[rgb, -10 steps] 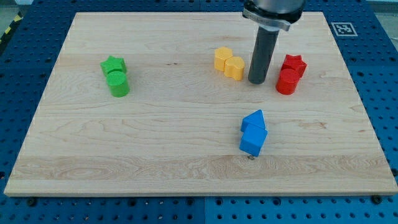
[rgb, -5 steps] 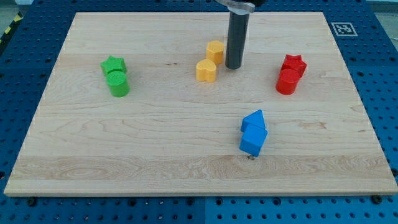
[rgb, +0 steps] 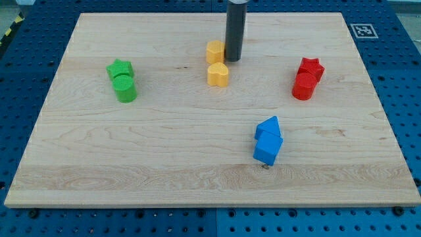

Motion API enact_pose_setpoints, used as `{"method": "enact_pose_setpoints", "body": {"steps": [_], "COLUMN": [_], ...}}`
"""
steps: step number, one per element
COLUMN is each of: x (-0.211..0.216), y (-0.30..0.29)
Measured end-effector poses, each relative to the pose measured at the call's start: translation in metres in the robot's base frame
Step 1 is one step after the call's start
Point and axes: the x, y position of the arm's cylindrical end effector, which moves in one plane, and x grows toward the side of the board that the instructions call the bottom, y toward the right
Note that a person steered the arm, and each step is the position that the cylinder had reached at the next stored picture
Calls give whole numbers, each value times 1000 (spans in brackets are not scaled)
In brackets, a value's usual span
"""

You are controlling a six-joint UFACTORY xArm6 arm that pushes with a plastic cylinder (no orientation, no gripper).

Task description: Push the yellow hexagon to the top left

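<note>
The yellow hexagon (rgb: 215, 51) sits near the top middle of the wooden board (rgb: 164, 151). My tip (rgb: 233, 59) is right beside it on its right, touching or nearly touching it. A second yellow block, heart-shaped (rgb: 218, 74), lies just below the hexagon, a small gap apart. The rod rises from the tip out of the view's top.
A green star (rgb: 120, 68) and green cylinder (rgb: 125, 88) stand together at the left. A red star (rgb: 311, 67) and red cylinder (rgb: 303, 86) stand at the right. Two blue blocks (rgb: 268, 140) lie at lower right of centre. A fiducial tag (rgb: 362, 30) marks the top right corner.
My tip has moved left and up across the board. The yellow hexagon has been pushed left and up with it, and the yellow heart has been left behind below.
</note>
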Motion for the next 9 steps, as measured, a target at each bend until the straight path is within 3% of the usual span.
{"method": "enact_pose_setpoints", "body": {"steps": [4, 9], "x": [-1, -60], "y": [-84, -134]}}
